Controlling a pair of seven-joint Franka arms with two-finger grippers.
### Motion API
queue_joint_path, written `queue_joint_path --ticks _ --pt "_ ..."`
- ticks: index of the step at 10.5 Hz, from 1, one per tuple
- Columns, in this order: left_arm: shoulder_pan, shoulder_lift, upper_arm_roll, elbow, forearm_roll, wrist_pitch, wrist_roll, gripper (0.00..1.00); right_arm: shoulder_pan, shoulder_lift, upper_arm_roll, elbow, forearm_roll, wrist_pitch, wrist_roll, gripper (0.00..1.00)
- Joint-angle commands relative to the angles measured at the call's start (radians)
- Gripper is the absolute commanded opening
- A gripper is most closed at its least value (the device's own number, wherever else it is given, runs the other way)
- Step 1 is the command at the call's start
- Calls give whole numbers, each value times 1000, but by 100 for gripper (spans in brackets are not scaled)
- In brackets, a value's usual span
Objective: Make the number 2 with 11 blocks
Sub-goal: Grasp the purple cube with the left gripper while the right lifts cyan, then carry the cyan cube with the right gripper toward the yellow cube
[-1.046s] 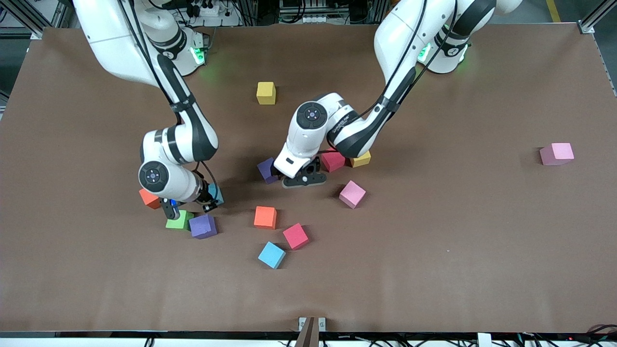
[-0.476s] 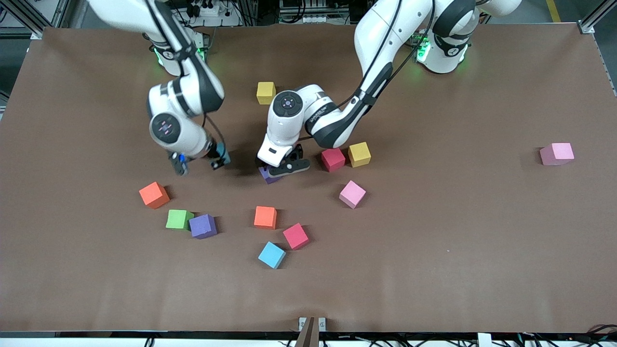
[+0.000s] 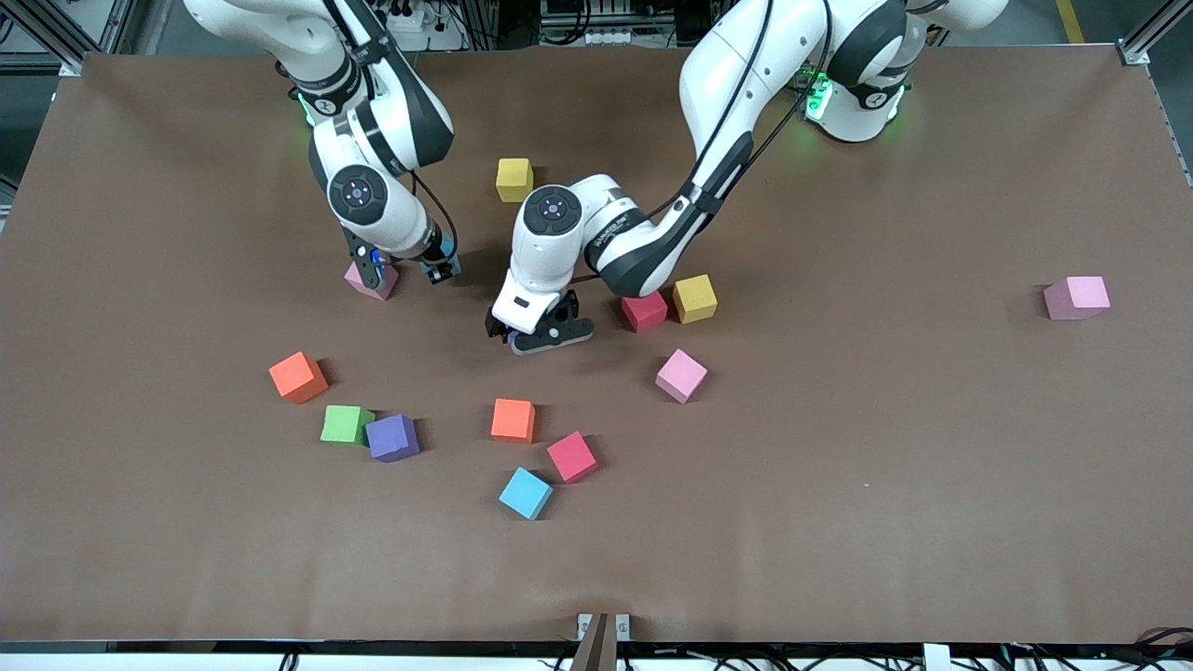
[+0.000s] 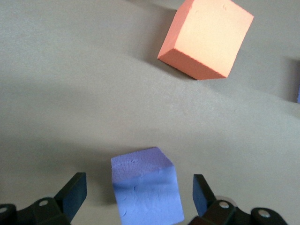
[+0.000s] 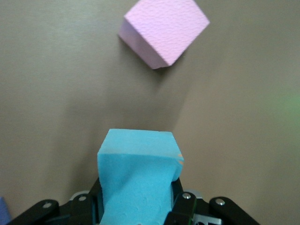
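My left gripper (image 3: 536, 333) stands open low over a purple block (image 4: 146, 190), one finger on each side and neither touching it. An orange block (image 4: 206, 37) lies a little past it. My right gripper (image 3: 436, 266) is shut on a light blue block (image 5: 138, 183), held up beside a pink block (image 3: 371, 280) near the right arm's base. The other blocks lie scattered: yellow (image 3: 514, 179), red (image 3: 644, 310), yellow (image 3: 695, 298), pink (image 3: 681, 376) and orange (image 3: 513, 420). The number 2 is not in view.
Nearer the front camera lie an orange block (image 3: 298, 376), a green one (image 3: 346, 424), a purple one (image 3: 392, 437), a red one (image 3: 571, 457) and a light blue one (image 3: 526, 493). A lone pink block (image 3: 1076, 297) sits toward the left arm's end.
My right gripper rose from beside the green and orange blocks with the light blue block and moved toward its base. My left gripper shifted over the purple block, uncovering the red and yellow blocks.
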Motion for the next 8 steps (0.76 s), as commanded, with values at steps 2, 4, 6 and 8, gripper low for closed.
queue_joint_path --ticks 2,4,6,8 --pt "-23 49 18 47 -19 32 -13 100 56 -120 -1 -103 32 10 38 0" --pt "-25 48 15 45 -20 27 -42 100 133 -122 -3 -98 32 9 101 0" --pt "-25 47 12 45 -20 11 -74 100 165 -123 3 -102 32 1 127 0" --pt "-25 48 16 45 -20 12 -97 100 205 -122 2 -100 32 -9 167 0"
